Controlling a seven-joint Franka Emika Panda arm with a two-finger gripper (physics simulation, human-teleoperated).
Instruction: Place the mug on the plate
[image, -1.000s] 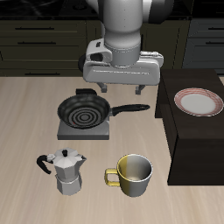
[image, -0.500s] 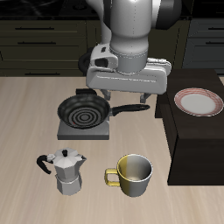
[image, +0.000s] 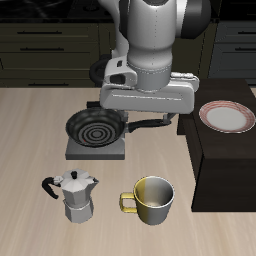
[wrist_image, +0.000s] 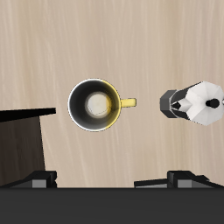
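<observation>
The olive-yellow mug stands upright near the table's front edge, its handle pointing toward the moka pot. It also shows in the wrist view, with a pale inside. The white plate with a reddish-pink rim lies on top of a dark raised block, farther back than the mug. It is out of the wrist view. My gripper is open and empty. It hangs high above the table, farther back than the mug, over the pan's handle. Its fingertips show at the wrist view's edge.
A silver moka pot stands beside the mug and shows in the wrist view. A black frying pan sits on a grey stove pad farther back. The dark block's edge is close to the mug.
My gripper has come lower and a little toward the table's front and the plate's side. The mug, plate, pot and pan have not moved.
</observation>
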